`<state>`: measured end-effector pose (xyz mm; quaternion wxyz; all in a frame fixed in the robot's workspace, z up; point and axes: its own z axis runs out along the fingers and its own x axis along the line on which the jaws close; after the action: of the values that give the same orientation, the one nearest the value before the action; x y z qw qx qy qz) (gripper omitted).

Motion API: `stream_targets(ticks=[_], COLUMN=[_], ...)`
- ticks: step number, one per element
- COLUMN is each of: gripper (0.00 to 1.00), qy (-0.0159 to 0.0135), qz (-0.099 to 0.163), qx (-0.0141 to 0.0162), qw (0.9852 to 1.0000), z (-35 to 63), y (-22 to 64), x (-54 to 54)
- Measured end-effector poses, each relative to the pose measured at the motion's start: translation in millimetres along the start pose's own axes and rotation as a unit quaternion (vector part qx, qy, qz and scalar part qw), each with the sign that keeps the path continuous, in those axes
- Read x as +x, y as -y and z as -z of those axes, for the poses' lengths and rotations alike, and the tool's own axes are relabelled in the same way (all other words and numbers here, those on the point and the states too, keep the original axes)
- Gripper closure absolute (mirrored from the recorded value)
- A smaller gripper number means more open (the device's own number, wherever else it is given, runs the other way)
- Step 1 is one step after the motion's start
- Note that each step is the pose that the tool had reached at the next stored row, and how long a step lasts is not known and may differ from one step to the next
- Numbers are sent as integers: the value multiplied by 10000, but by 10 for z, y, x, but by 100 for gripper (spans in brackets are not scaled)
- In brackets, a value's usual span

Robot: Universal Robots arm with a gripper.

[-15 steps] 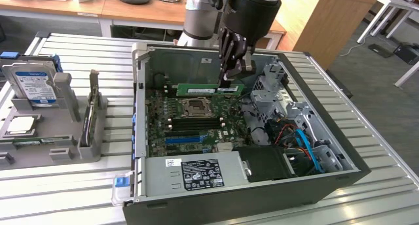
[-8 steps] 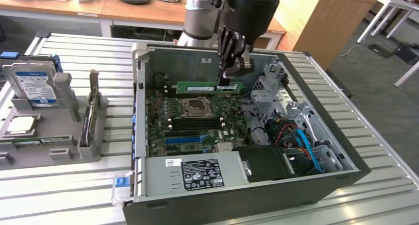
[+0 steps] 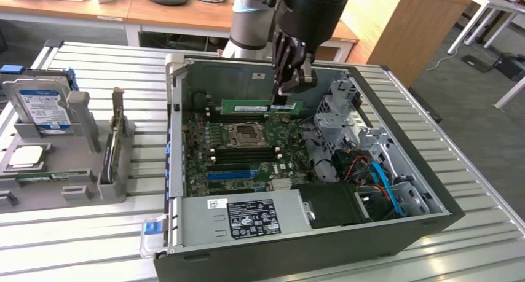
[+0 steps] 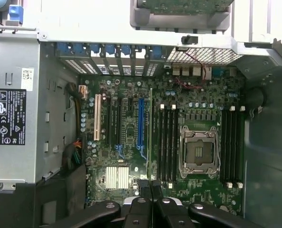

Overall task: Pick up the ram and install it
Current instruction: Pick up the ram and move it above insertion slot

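Ram [image 3: 250,107], thin green stick with white label, sits pinched in the claw [image 3: 284,101] over the motherboard [image 3: 198,159].

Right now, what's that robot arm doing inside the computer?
The robot arm's hand is shut on the ram, a thin green stick, holding it on its edge inside the open computer case, over the motherboard. I can't tell whether it is touching a slot yet.
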<state>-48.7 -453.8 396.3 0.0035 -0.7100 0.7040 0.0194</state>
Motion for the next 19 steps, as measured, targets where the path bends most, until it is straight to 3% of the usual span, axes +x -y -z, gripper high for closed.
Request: stream_targets(ticks=[19], gripper=[88], qy=[0], qz=[0], qx=[0], qw=[10000], z=[-33], y=[41], x=[-204])
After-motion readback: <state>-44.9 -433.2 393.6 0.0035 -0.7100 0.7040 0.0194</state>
